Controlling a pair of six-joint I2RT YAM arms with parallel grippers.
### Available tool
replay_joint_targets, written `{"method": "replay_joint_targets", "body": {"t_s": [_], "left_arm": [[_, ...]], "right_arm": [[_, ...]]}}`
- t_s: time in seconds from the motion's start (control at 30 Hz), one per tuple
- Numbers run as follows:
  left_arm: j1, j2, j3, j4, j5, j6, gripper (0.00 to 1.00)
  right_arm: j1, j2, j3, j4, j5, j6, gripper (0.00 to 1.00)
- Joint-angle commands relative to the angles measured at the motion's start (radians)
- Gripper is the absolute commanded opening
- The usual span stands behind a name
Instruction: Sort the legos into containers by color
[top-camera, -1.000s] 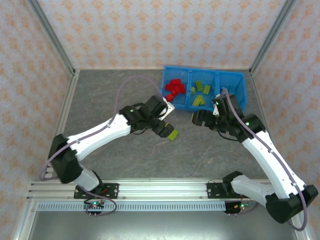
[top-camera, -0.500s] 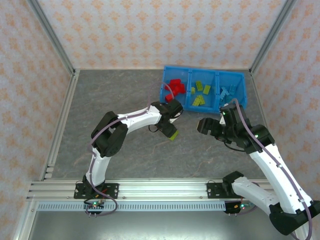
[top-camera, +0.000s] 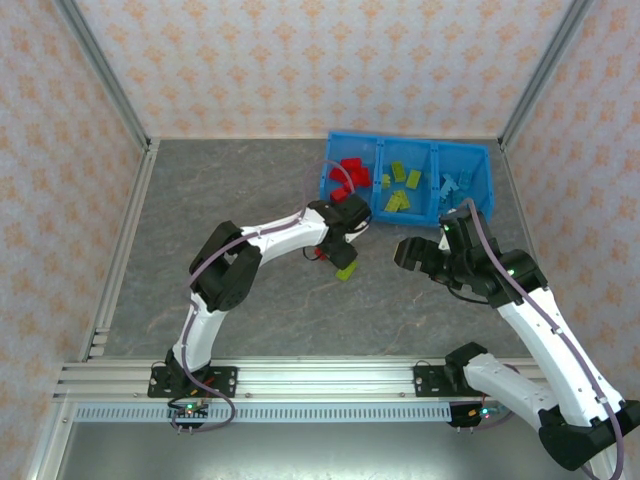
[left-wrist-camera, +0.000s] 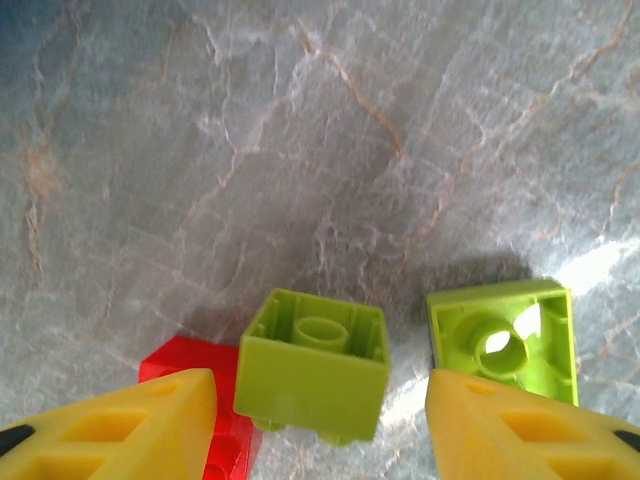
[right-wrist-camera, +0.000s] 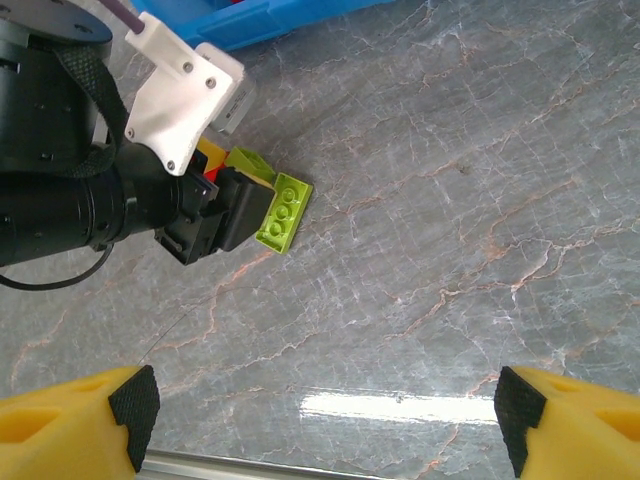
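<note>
Left gripper (left-wrist-camera: 320, 405) hangs part open astride a yellow-green lego (left-wrist-camera: 315, 365) on the bench (left-wrist-camera: 300, 150), a red lego (left-wrist-camera: 190, 355) touching it, a second green lego (left-wrist-camera: 505, 340) just beside. Picking step, I'd judge: close on the middle brick alone, then carry it to the blue bin (top-camera: 484, 175), middle green compartment

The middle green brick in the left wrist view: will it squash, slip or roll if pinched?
Probably won't squash: the middle green brick looks like rigid moulded plastic. Its open hollow underside suggests it is light. Flat, boxy faces should slide rather than roll, though the glossy sides might slip.
</note>
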Motion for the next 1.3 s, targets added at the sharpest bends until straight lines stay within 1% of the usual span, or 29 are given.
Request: {"method": "replay_joint_targets", "body": {"t_s": [0.0, 0.07, 0.23, 0.33, 0.4, 0.6, 0.7, 0.77, 0.87, 0.97, 1.1, 1.2, 1.23, 1.27], "left_arm": [[0.003, 0.026, 0.032, -0.016, -0.003, 0.022, 0.54], [0.004, 0.032, 0.037, -0.023, -0.001, 0.025, 0.47], [0.004, 0.027, 0.031, -0.04, -0.001, 0.036, 0.44], [0.004, 0.021, 0.028, -0.048, -0.003, 0.041, 0.34], [0.004, 0.007, 0.028, -0.05, 0.008, 0.037, 0.29], [-0.014, -0.12, 0.07, -0.03, 0.087, -0.004, 0.3], [-0.051, -0.162, 0.095, 0.028, 0.069, -0.024, 0.32], [-0.066, -0.159, 0.117, 0.075, 0.045, -0.03, 0.32], [-0.065, -0.093, 0.225, 0.106, 0.005, -0.03, 0.32], [-0.061, 0.008, 0.365, 0.161, -0.059, -0.018, 0.32], [-0.032, 0.207, 0.683, 0.139, -0.126, -0.006, 0.33], [-0.014, 0.358, 0.958, 0.085, -0.132, 0.016, 0.38], [-0.008, 0.402, 1.045, 0.069, -0.126, 0.023, 0.42], [-0.004, 0.426, 1.098, 0.065, -0.114, 0.027, 0.5]], "right_arm": [[0.005, -0.012, -0.007, -0.013, 0.021, 0.016, 0.89], [0.005, -0.011, -0.01, -0.013, 0.022, 0.017, 0.89], [0.005, -0.01, -0.016, 0.001, 0.005, 0.021, 0.89], [0.004, -0.007, -0.012, 0.007, 0.004, 0.023, 0.89], [0.005, -0.003, -0.008, 0.01, 0.006, 0.022, 0.89], [0.005, -0.002, 0.004, 0.015, 0.02, 0.028, 0.89], [0.004, -0.009, 0.005, 0.021, 0.038, 0.039, 0.89], [0.004, -0.013, 0.007, 0.024, 0.042, 0.045, 0.89], [0.004, -0.03, -0.002, 0.03, 0.049, 0.055, 0.89], [0.005, -0.044, -0.01, 0.03, 0.061, 0.061, 0.89], [0.004, -0.069, -0.02, 0.026, 0.075, 0.073, 0.89], [0.004, -0.089, -0.026, 0.026, 0.08, 0.083, 0.89], [0.004, -0.096, -0.026, 0.023, 0.087, 0.085, 0.89], [0.005, -0.1, -0.025, 0.02, 0.091, 0.085, 0.89]]}}
